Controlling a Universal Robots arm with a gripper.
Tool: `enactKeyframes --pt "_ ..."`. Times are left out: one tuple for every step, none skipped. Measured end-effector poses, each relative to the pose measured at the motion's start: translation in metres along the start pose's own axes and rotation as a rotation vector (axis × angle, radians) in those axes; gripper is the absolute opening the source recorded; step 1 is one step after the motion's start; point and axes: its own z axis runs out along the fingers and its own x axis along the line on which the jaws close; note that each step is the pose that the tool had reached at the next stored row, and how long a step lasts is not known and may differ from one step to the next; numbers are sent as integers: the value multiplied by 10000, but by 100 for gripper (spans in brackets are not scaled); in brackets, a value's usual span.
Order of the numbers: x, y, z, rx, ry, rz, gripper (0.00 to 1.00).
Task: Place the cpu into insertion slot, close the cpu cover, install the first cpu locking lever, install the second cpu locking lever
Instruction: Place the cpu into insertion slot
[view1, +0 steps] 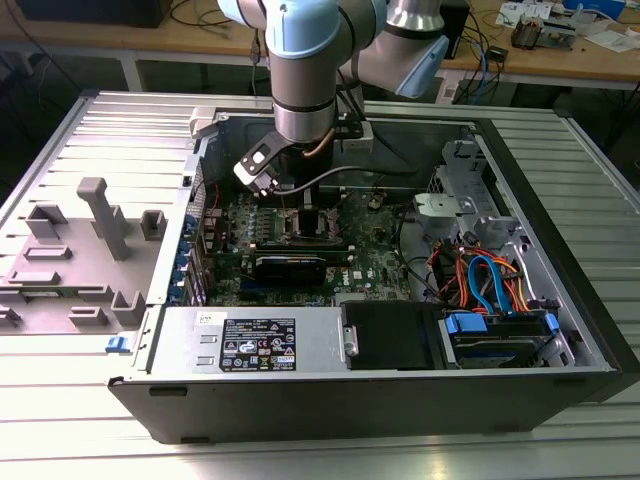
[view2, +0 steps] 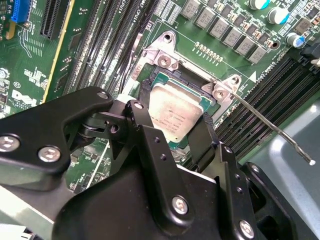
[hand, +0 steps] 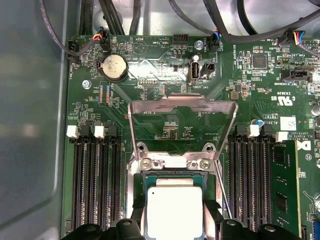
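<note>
Claw (view2: 176, 104) clenched on the faintly printed cpu (view2: 175, 115) at the insertion slot (hand: 172, 163), cpu cover (hand: 182, 104) raised open

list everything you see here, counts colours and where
computer case: 1, black, open on the metal table
motherboard: 1, green, inside the computer case
insertion slot: 1, silver-rimmed, on the motherboard
cpu: 1, silver-grey, at the insertion slot
cpu cover: 1, silver, raised open
locking levers: 2, silver, beside the insertion slot
memory slots: several, black, flanking the insertion slot
arm: 1, grey-blue, above the motherboard
gripper: 1, black, jaws shut on the cpu
</note>
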Motion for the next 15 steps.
enactKeyframes --pt "0 0 4 0 -1 0 54" --pt "0 0 9 1 -2 -1 54" --pt "0 0 13 1 -1 -2 54" --pt "0 0 17 1 0 0 54" --pt "0 1 18 1 -2 2 54" --pt "1 1 19 0 -2 2 54" --pt "0 2 18 -1 -2 1 54" --pt "1 2 15 -3 -13 1 54" --pt "1 3 11 -4 -28 -2 54" --pt "1 3 10 -4 -32 -2 54" --pt "2 3 8 -3 -35 -2 54" --pt "1 3 7 -4 -39 -1 54" --pt "3 3 6 -3 -52 0 54" --pt "3 3 6 -2 -60 0 54" --pt "3 3 0 -1 -62 -1 54"
